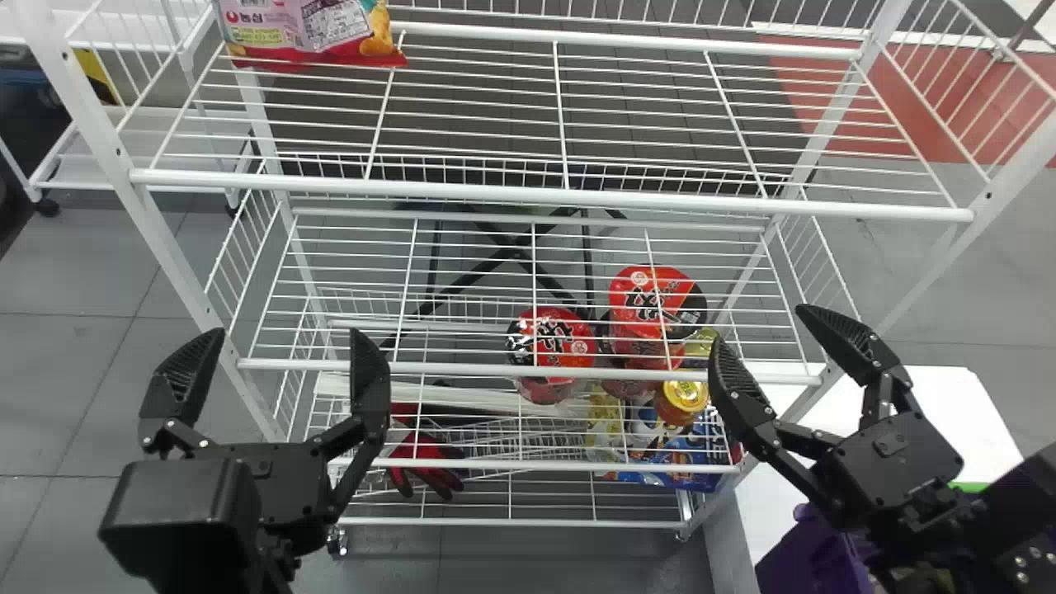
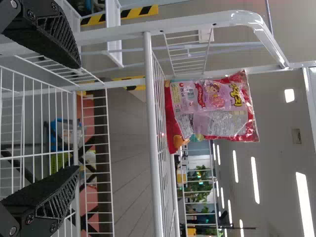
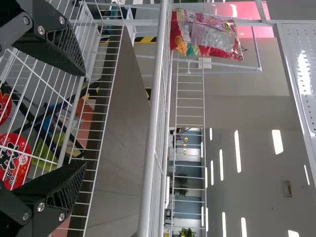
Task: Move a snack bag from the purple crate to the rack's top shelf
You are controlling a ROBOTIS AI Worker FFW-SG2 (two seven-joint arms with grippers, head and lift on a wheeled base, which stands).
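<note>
In the head view my left gripper [image 1: 287,334] stands open before the rack's left part, below the top shelf [image 1: 528,196], with nothing between its fingers. My right gripper [image 1: 763,326] is likewise open and empty, at the rack's right side. A pink and red snack bag [image 1: 309,31] rests on the top shelf at the left. The bag [image 2: 212,111] stands upright on that shelf in the left wrist view, apart from the open left gripper [image 2: 78,117]. In the right wrist view the bag [image 3: 206,34] is far from the open right gripper [image 3: 84,120]. Part of the purple crate [image 1: 813,554] shows beneath the right arm.
Red noodle cups [image 1: 551,342] stand on a lower shelf, with a yellow-lidded jar [image 1: 686,396] and blue packs [image 1: 681,462] nearby. A red and black glove [image 1: 425,466] lies low at the left. The white table [image 1: 949,396] adjoins the rack's right side.
</note>
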